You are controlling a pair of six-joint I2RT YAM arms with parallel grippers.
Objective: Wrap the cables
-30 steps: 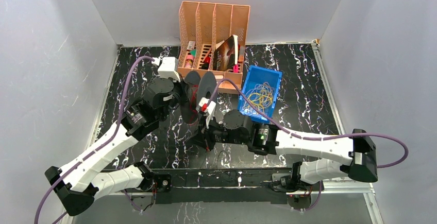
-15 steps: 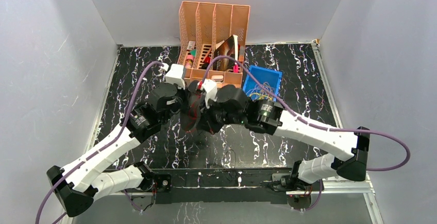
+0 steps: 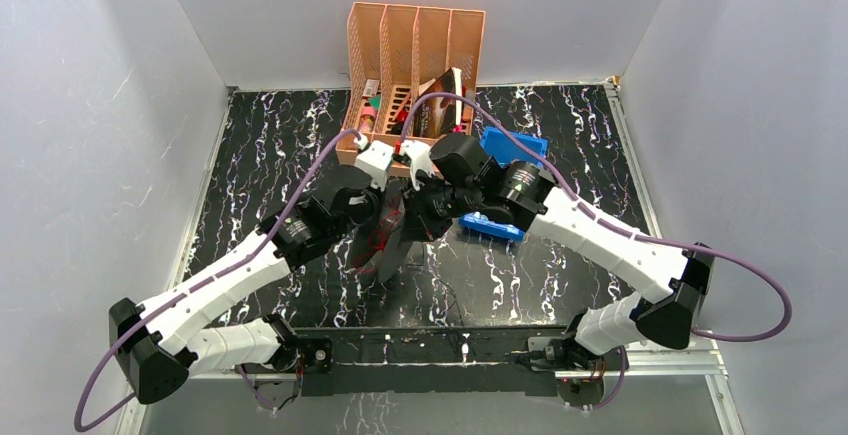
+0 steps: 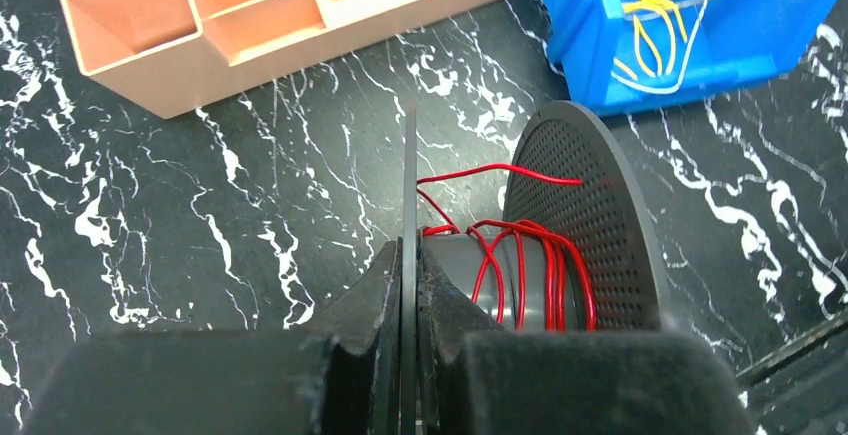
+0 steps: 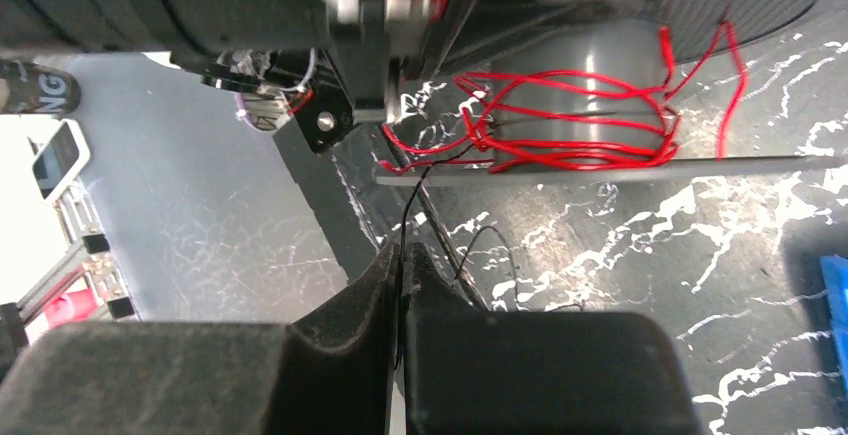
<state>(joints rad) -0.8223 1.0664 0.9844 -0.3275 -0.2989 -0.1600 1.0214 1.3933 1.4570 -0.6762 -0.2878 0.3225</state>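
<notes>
A dark grey spool [image 4: 585,195] with red cable [image 4: 520,260] wound on its core hangs over the black marbled table. My left gripper [image 4: 408,255] is shut on the edge of one of its thin discs [image 4: 410,155]. In the top view the spool [image 3: 385,240] sits between the left gripper [image 3: 372,217] and the right gripper [image 3: 425,217]. The right gripper [image 5: 402,253] pinches a thin black cable [image 5: 412,200] that runs up to the spool [image 5: 590,55] and its red cable [image 5: 560,120]. More black cable loops lie on the table [image 5: 480,245].
A blue bin [image 4: 590,35] with yellow and white cables [image 4: 655,5] stands to the right, partly under the right arm [image 3: 570,220]. A peach desk organiser [image 3: 415,35] stands behind, close to both wrists. Purple arm cords [image 3: 330,155] arch over the middle.
The left gripper lowered the spool. The right arm swung back toward the blue bin, drawing the black cable along beside the spool.
</notes>
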